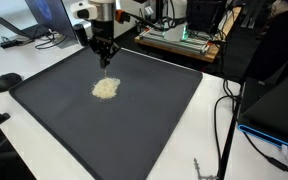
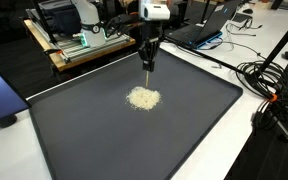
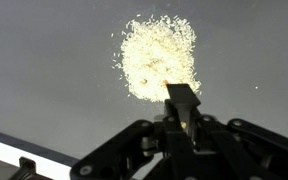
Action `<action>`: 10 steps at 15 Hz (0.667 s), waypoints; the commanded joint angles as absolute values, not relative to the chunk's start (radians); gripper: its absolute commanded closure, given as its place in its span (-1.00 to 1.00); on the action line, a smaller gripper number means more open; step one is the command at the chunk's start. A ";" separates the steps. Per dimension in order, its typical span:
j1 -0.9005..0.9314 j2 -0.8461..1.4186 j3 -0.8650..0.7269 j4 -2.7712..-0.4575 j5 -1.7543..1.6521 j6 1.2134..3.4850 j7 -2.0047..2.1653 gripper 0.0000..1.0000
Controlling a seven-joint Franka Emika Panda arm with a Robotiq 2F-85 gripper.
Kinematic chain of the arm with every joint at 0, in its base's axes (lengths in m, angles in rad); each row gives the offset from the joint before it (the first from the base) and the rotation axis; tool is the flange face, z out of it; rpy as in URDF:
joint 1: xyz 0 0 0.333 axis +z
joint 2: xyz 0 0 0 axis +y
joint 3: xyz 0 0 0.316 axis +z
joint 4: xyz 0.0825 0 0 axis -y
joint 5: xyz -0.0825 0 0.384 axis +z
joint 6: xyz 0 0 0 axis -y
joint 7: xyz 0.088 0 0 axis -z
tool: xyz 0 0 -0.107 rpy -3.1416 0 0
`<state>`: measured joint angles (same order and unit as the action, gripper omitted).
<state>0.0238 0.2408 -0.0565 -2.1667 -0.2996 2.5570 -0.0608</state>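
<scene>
Pale cream, speckly pile of grains (image 3: 160,58) in the middle of the frame. Plain dark grey mat (image 1: 144,120) all around it, no pattern. Black claw (image 1: 106,62) above the pile. White table (image 1: 29,68) at the left edge. Black cables (image 2: 267,72) at the right.

surface: white flat table (image 1: 24,65) | on it: large dark grey rectangular mat (image 1: 154,120), spread under and all round the gripper (image 1: 106,63) | on mat: small heap of pale loose grains (image 1: 105,89) just below the fingertips (a few strays beside it) | on bare table: black cables (image 2: 269,85), well apart from the gripper
</scene>
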 commanded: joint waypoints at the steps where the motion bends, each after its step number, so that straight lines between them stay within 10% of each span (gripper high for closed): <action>1: 0.093 0.231 -0.070 -2.174 -0.462 2.507 0.062 0.94; 10: 0.230 0.288 -0.029 -2.161 -0.872 2.403 0.302 0.94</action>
<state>0.2037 0.2722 -0.0454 -2.1682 -0.7619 2.4436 0.2391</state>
